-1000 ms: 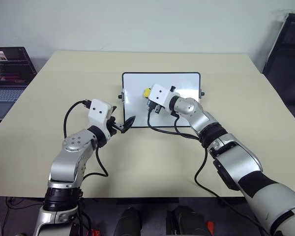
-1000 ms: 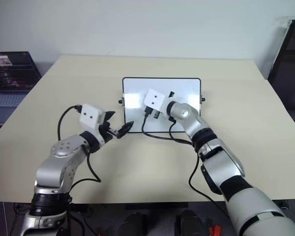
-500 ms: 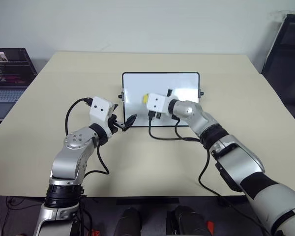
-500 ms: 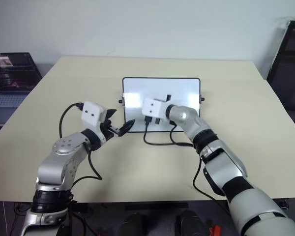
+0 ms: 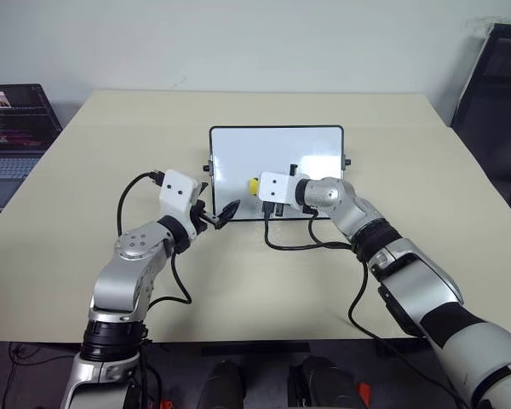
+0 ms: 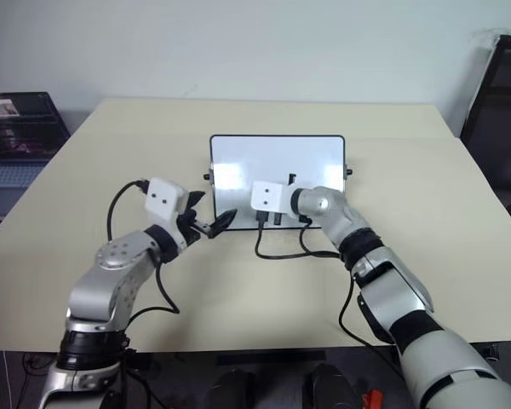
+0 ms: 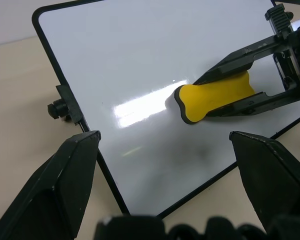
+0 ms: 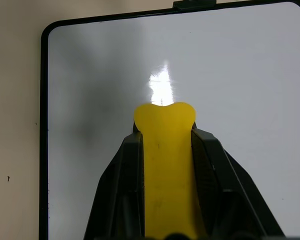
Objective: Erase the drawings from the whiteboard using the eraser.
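Eraser is held against the whiteboard, beige table all around.
Left gripper [image 5: 224,213] is waiting wide-fingered at the whiteboard's [image 5: 311,145] near left corner; right gripper [image 7: 217,95] is clamping the yellow eraser [image 7: 215,96] low on the board; beyond, a laptop [image 5: 13,128] is sitting left and a pale wall [image 5: 255,43] is standing behind.
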`<state>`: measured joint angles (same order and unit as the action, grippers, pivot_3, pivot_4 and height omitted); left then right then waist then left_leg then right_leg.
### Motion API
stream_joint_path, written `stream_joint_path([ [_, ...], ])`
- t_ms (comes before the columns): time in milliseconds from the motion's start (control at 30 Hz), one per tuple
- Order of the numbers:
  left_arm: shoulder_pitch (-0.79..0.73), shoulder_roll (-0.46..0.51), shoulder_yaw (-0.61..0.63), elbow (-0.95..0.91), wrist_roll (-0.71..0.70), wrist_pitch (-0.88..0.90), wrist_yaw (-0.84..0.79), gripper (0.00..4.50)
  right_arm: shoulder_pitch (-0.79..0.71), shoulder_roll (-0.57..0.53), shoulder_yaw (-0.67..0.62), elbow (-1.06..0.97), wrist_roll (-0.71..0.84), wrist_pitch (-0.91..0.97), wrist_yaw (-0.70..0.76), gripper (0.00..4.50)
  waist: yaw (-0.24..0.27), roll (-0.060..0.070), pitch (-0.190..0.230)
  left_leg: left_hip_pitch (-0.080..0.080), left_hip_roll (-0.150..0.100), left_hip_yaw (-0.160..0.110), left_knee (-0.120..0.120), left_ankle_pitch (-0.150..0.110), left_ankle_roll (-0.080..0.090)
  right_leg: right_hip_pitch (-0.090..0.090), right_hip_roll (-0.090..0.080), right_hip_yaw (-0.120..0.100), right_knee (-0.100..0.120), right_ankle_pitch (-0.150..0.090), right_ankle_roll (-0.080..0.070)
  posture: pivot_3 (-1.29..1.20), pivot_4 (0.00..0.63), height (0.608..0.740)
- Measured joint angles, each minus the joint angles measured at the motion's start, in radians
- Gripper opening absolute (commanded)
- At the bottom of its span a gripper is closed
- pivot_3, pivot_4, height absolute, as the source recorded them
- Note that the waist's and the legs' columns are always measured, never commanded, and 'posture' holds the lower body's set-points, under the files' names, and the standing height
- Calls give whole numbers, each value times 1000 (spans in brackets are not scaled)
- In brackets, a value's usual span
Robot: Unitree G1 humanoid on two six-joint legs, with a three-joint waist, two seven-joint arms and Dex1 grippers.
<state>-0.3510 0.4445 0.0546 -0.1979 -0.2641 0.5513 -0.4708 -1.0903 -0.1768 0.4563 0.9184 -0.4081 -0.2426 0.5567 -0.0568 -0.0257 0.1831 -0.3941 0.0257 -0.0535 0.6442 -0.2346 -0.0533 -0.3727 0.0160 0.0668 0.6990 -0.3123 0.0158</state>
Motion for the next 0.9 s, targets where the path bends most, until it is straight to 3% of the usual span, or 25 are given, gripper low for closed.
stream_joint_path([
  [167, 0, -1, -3, -1, 0, 8, 0, 4500, -35, -8, -2, 23, -31, 8, -123, 976, 4, 0, 0, -1, -1, 0, 0, 1, 0, 0, 0, 0, 0, 0, 0, 0, 150, 740],
  [567, -9, -11, -4, -25, -7, 28, 9, 4500, 50, -70, 3, -131, -34, 50, 120, 976, 6, 0, 0, -1, 0, -1, 0, 1, 0, 0, 0, -1, -1, 0, 0, 0, 150, 740],
  [733, -9, -11, -5, -26, -7, 31, 7, 4500, 63, -57, 3, -150, -38, 55, 78, 976, 1, 0, 0, -1, 0, -1, 0, 1, 0, 0, 0, 0, -1, 0, 0, 0, 150, 740],
  [900, -10, -10, -8, -26, -10, 31, -2, 4500, 102, -41, -97, -243, 59, 158, 67, 976, 4, 0, 0, -5, -1, -1, -1, 1, 0, -3, 0, -1, -2, 0, 0, 0, 150, 740],
])
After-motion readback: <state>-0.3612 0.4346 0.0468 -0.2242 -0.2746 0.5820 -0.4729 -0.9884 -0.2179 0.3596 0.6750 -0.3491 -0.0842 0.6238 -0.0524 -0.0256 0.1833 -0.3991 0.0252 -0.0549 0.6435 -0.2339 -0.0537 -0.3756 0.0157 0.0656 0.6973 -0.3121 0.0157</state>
